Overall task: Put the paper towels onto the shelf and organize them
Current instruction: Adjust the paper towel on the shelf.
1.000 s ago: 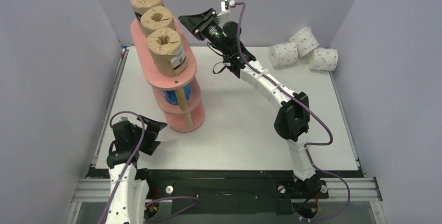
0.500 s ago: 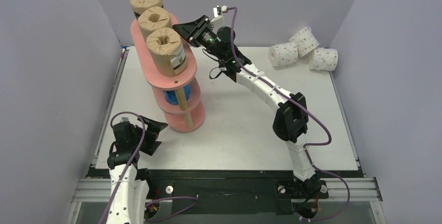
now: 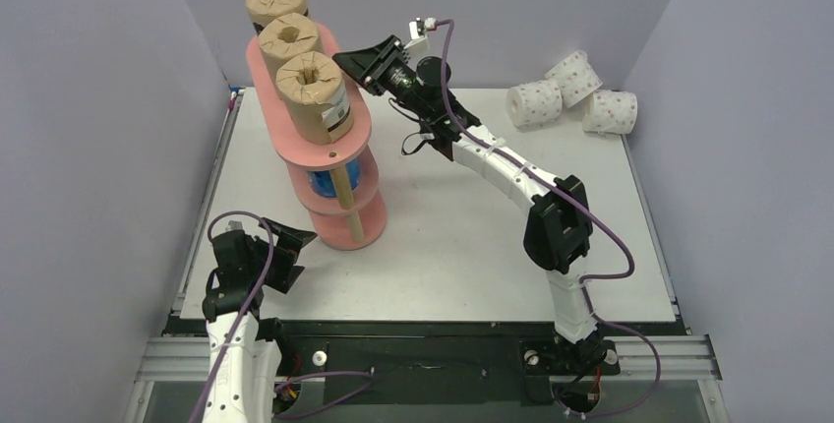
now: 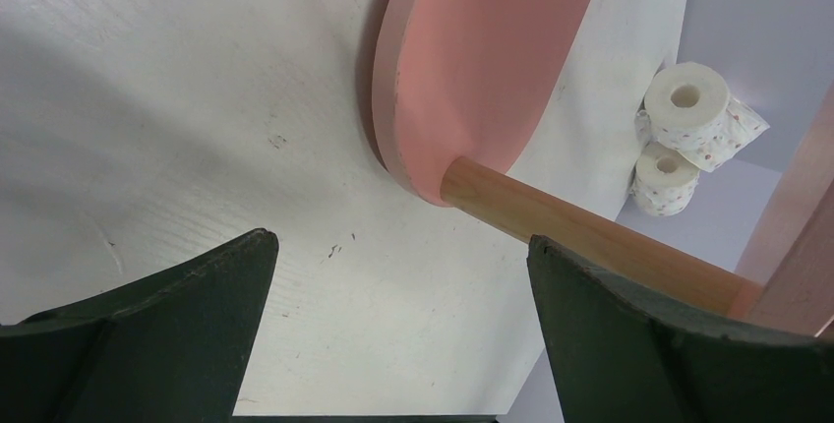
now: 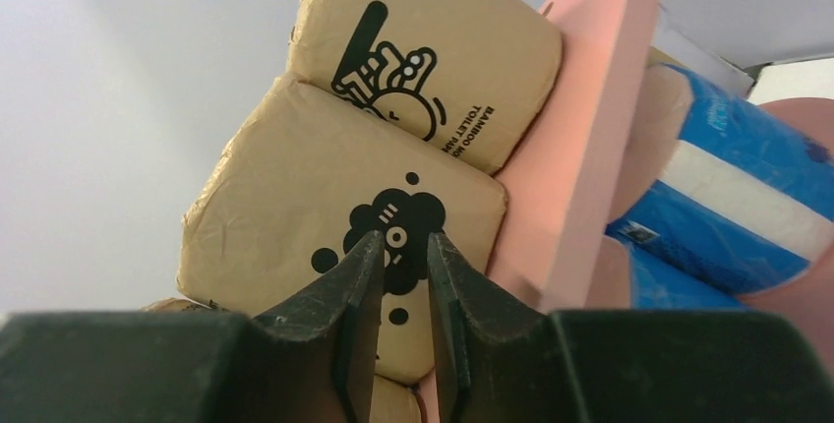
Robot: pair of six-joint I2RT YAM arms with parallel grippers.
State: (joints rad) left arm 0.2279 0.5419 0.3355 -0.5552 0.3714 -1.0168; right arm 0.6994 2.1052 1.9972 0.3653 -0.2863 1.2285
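White counter (image 3: 452, 236), matte; faint scuffs and dark specks noted on its surface. Enclosed along the left, far and right edges by plain pale lavender-grey walls (image 3: 89, 98). Metal rail (image 3: 679, 352) seen along the near edge. Lighting even and diffuse; shadows cast softly.

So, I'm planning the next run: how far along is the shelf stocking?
Done: three brown rolls stand on the top board of the shelf, blue rolls on the tier below. In hand: nothing gripped; the right gripper, fingers almost together, points at the middle brown roll, perhaps to straighten it; the left gripper sits open by the shelf's foot. Left: three white dotted rolls lie far right on the table.
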